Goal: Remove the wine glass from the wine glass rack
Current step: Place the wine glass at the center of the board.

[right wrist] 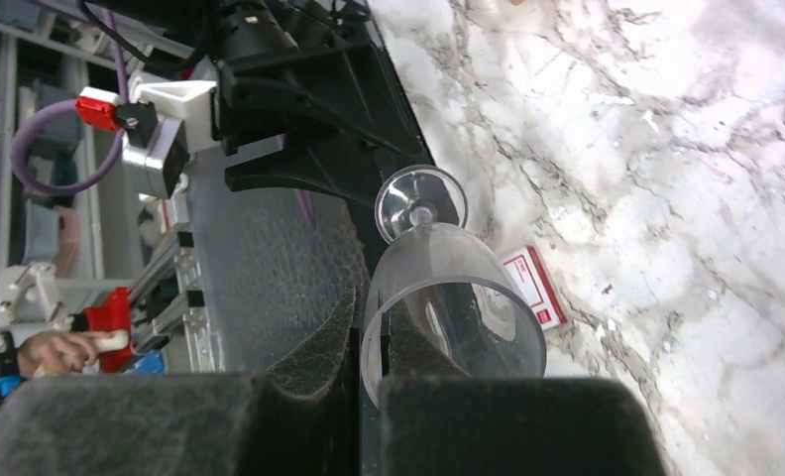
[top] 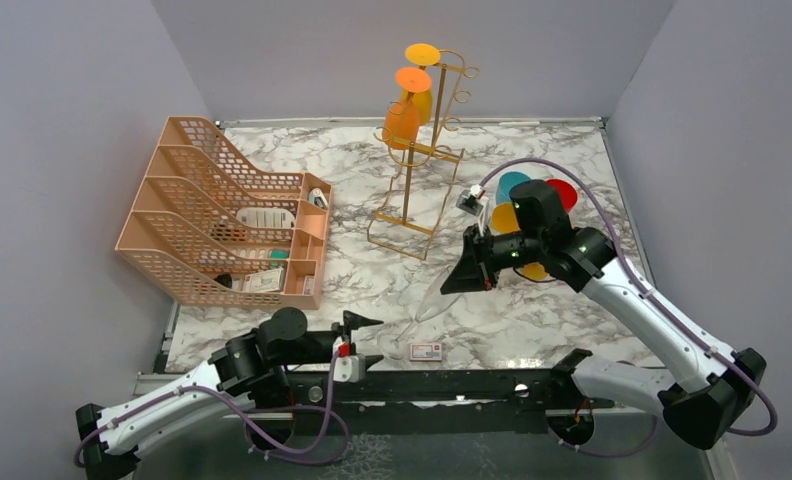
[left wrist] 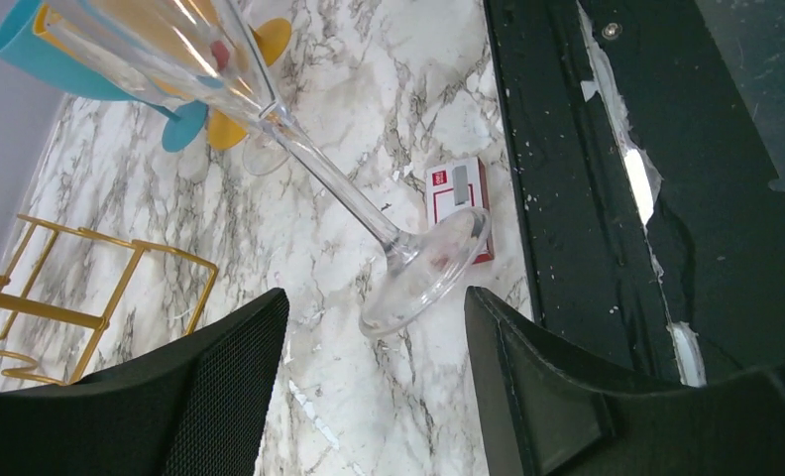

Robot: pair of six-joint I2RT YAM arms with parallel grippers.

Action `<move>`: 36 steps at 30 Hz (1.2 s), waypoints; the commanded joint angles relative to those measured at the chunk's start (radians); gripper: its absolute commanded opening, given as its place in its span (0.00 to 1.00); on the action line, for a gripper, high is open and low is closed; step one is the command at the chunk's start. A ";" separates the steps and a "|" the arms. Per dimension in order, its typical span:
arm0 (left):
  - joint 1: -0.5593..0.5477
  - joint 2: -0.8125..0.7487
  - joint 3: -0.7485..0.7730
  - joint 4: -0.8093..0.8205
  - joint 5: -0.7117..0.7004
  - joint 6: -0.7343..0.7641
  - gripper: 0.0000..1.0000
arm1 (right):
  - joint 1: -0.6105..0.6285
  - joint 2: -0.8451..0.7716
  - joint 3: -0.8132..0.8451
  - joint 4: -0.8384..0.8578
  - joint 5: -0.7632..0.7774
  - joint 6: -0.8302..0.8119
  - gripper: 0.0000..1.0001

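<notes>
A clear wine glass [top: 432, 302] hangs tilted over the marble table, foot toward the near edge. My right gripper [top: 469, 275] is shut on the rim of its bowl [right wrist: 458, 297], one finger inside the wall and one outside. The glass's foot [left wrist: 428, 268] lies just beyond the tips of my left gripper [left wrist: 374, 327], which stands open with nothing between its fingers. The gold wine glass rack [top: 419, 165] stands at the back centre, apart from both grippers. An orange glass [top: 402, 118] and a yellow glass [top: 421, 95] hang upside down on it.
A peach mesh tray organiser [top: 222, 215] holding small items fills the left side. Teal, red and yellow glasses [top: 532, 195] stand behind my right arm. A small red-and-white box [top: 426, 350] lies near the black front rail [top: 452, 385]. Grey walls enclose the table.
</notes>
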 commanded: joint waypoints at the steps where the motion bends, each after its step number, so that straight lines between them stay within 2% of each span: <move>1: 0.004 -0.028 0.006 0.052 -0.034 -0.025 0.72 | 0.006 -0.087 0.003 -0.074 0.133 0.020 0.01; 5: 0.005 -0.048 0.007 0.053 -0.061 -0.040 0.79 | 0.007 -0.139 0.060 -0.169 0.257 0.041 0.01; 7: 0.007 -0.063 0.009 0.056 -0.113 -0.056 0.87 | 0.006 -0.160 0.101 -0.236 0.302 0.037 0.01; 10: 0.021 -0.081 0.001 0.089 -0.194 -0.104 0.91 | 0.007 -0.200 0.131 -0.314 0.407 0.052 0.01; 11: 0.029 -0.086 -0.002 0.097 -0.201 -0.118 0.97 | 0.006 -0.213 0.137 -0.337 0.438 0.054 0.01; 12: 0.036 -0.091 -0.005 0.102 -0.206 -0.130 0.99 | 0.006 -0.225 0.140 -0.361 0.472 0.063 0.01; 19: 0.058 -0.087 -0.001 0.188 -0.305 -0.291 0.99 | 0.006 -0.291 0.119 -0.453 0.713 0.142 0.01; 22: 0.078 -0.060 0.021 0.255 -0.484 -0.495 0.99 | 0.006 -0.305 0.116 -0.472 0.825 0.173 0.01; 24: 0.103 -0.022 0.058 0.261 -0.566 -0.576 0.99 | 0.006 -0.313 0.111 -0.468 0.894 0.190 0.01; 26: 0.142 0.037 0.113 0.228 -0.552 -0.582 0.99 | 0.006 -0.312 0.103 -0.463 0.948 0.198 0.01; 31: 0.262 0.274 0.297 0.056 -0.410 -0.556 0.99 | 0.006 -0.257 0.074 -0.478 1.051 0.245 0.01; 36: 0.336 0.420 0.378 0.001 -0.392 -0.636 0.99 | 0.006 -0.212 0.055 -0.478 1.140 0.240 0.01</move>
